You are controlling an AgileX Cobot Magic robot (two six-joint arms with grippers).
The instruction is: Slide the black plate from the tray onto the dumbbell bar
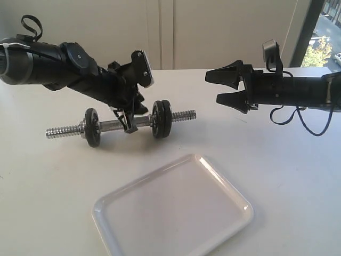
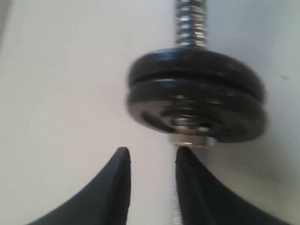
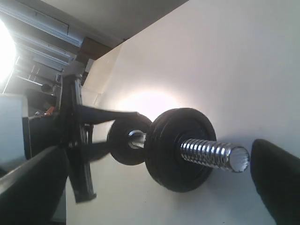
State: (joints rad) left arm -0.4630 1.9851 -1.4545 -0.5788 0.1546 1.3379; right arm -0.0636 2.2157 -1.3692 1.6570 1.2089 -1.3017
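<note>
The dumbbell bar (image 1: 114, 127) lies on the white table. It carries one black plate (image 1: 91, 127) toward its left end and a pair of black plates (image 1: 161, 118) side by side toward its right end. The white tray (image 1: 173, 213) in front holds nothing. My left gripper (image 1: 128, 127) is down at the chrome handle. Its fingers (image 2: 123, 161) stand apart, with the handle along the inner edge of one finger and the paired plates (image 2: 194, 98) just beyond. My right gripper (image 1: 212, 87) hovers wide open, just off the threaded end (image 3: 234, 158), empty.
The tray's rim (image 1: 101, 210) reaches close to the table's front edge. The table (image 1: 287, 176) shows bare white surface to the right of the tray. Cables hang under the right arm (image 1: 298, 120). A window is at the far right.
</note>
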